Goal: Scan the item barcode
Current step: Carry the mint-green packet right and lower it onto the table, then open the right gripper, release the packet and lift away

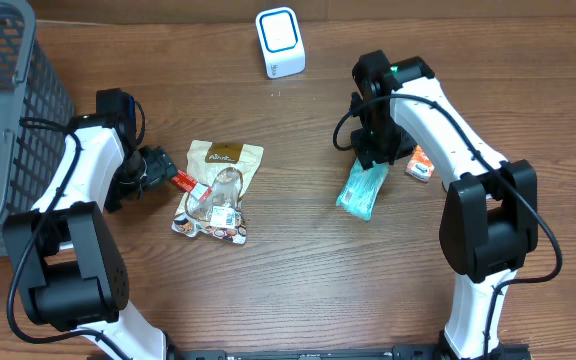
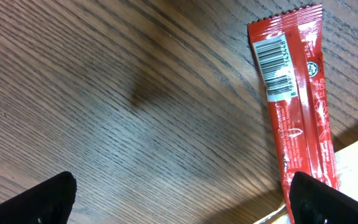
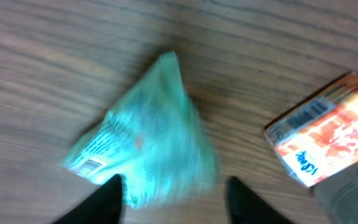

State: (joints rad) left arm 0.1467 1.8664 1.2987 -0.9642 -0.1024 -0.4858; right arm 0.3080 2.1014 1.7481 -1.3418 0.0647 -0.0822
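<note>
A teal packet point(image 1: 361, 190) lies on the wooden table below my right gripper point(image 1: 376, 150). In the right wrist view the teal packet point(image 3: 148, 143) is blurred, its lower edge between the spread fingers of my right gripper point(image 3: 174, 190), which is open and not clamping it. My left gripper point(image 2: 182, 193) is wide open just above the table. A red stick packet point(image 2: 294, 106) with a white barcode label lies flat beside its right finger point(image 2: 316, 199), touching or nearly so. Overhead, the red stick point(image 1: 181, 181) sits right of the left gripper point(image 1: 158, 170). The white-and-blue scanner point(image 1: 280, 42) stands at the back.
An orange box point(image 1: 420, 165) lies right of the teal packet, barcode visible in the right wrist view point(image 3: 328, 134). A beige snack bag point(image 1: 230, 158) and a clear pack of sweets point(image 1: 213, 208) lie next to the red stick. A grey mesh basket point(image 1: 8, 120) fills the left edge.
</note>
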